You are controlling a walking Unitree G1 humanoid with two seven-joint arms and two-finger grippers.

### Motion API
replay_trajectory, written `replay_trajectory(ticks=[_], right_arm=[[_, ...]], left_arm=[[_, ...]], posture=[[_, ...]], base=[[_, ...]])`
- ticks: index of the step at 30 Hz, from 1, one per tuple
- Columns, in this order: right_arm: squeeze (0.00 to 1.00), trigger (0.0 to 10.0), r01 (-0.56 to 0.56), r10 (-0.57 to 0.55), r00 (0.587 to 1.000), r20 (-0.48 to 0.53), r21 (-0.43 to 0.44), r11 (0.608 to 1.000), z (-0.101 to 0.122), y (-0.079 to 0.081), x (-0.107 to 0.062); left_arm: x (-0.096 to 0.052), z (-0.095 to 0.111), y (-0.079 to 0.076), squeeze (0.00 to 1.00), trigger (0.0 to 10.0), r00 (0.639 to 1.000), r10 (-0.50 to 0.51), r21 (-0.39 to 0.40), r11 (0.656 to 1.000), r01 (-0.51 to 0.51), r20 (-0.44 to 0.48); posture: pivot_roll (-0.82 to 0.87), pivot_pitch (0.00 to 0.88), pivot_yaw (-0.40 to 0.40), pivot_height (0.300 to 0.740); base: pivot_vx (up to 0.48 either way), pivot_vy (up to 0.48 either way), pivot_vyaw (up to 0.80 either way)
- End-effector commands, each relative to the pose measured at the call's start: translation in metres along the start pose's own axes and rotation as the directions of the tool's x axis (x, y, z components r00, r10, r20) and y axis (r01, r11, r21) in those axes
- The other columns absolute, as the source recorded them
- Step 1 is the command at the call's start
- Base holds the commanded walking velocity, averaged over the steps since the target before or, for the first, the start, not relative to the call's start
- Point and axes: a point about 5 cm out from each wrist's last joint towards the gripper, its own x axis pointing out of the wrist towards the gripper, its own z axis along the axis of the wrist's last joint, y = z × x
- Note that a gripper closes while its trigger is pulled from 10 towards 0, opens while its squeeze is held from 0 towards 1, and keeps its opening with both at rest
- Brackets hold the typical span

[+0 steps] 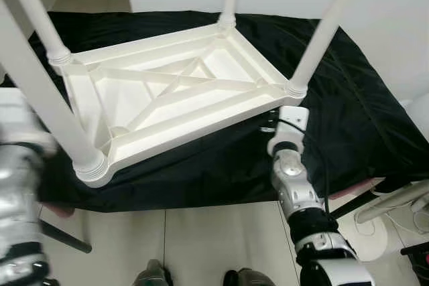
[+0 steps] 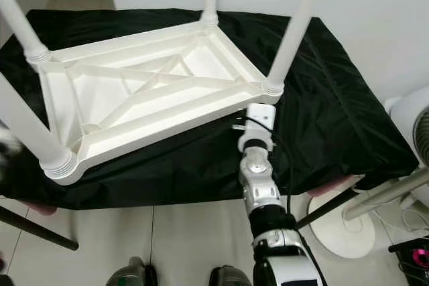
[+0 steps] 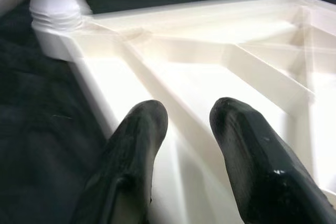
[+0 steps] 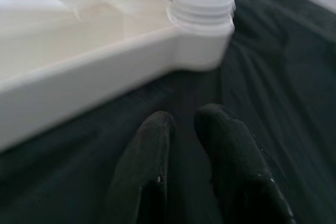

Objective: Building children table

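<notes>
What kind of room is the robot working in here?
Probably a room in a home, though little of it shows: a pale tiled floor, plain white walls and a standing fan. The upside-down white children's table lies on a black cloth.

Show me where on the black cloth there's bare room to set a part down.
The widest bare patch of black cloth lies to the robot's right of the upturned white table top, out to the cloth's right edge. A narrower strip runs along the near edge, where the right gripper rests. The left side is crowded by table legs.
</notes>
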Motion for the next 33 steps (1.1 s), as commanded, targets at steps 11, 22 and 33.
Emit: replay_trajectory(ticks=[11,22,33], right_arm=[[0.0,10.0,-0.043,0.045,0.999,-0.024,0.078,0.996,0.006,0.003,0.014],[0.0,10.0,-0.134,0.138,0.989,-0.043,0.097,0.986,0.012,0.008,0.027],[0.0,10.0,-0.346,0.349,0.937,-0.019,0.088,0.934,0.02,0.018,0.034]], left_arm=[[-0.016,-0.002,-0.071,0.0,10.0,0.896,-0.438,-0.127,0.887,0.443,0.069],[-0.032,0.005,-0.115,0.0,10.0,0.757,-0.643,-0.191,0.733,0.653,0.12],[-0.061,0.026,-0.166,0.0,10.0,0.529,-0.821,-0.259,0.474,0.841,0.214]], posture=[[-0.01,0.117,-0.045,0.74],[-0.02,0.13,-0.046,0.74],[-0.02,0.13,-0.046,0.74]], base=[[0.0,0.0,0.0],[0.0,0.0,0.0],[0.0,0.0,0.0]])
